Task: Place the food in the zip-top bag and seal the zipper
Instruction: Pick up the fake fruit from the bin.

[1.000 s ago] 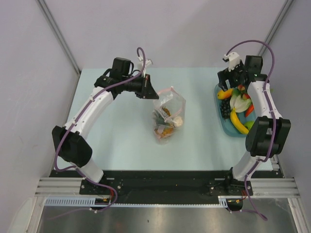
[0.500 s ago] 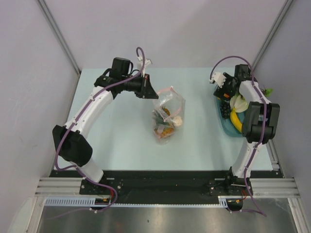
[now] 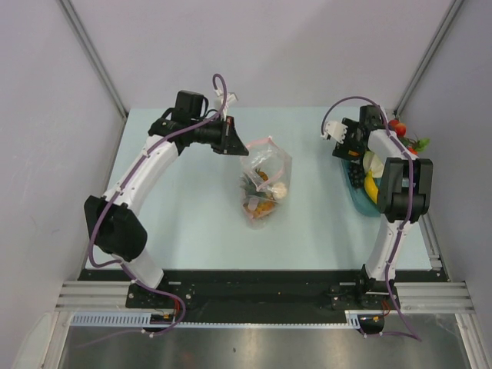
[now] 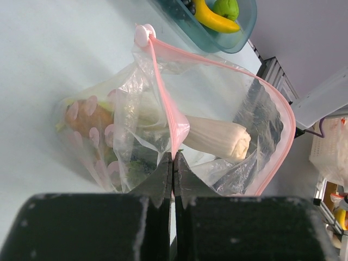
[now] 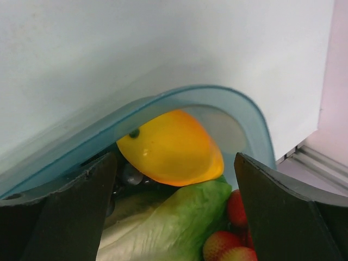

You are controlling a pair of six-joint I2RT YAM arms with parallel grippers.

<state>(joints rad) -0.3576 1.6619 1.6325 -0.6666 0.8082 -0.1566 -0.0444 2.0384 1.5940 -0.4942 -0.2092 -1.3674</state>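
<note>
Well, the bench (image 3: 192, 215) carries a teal bowl (image 3: 352, 196) at my right and the bag (image 3: 265, 184) mid-bench, its mouth open. My left jaws are pinched tight on the bag's mouth edge; a white stalk (image 4: 217, 138) lies inside. My right jaws gape wide over the bowl's far end, holding nothing, with a mango (image 5: 171, 149) and strawberries (image 5: 223, 247) below. The zipper (image 4: 163, 81) is unsealed.
</note>
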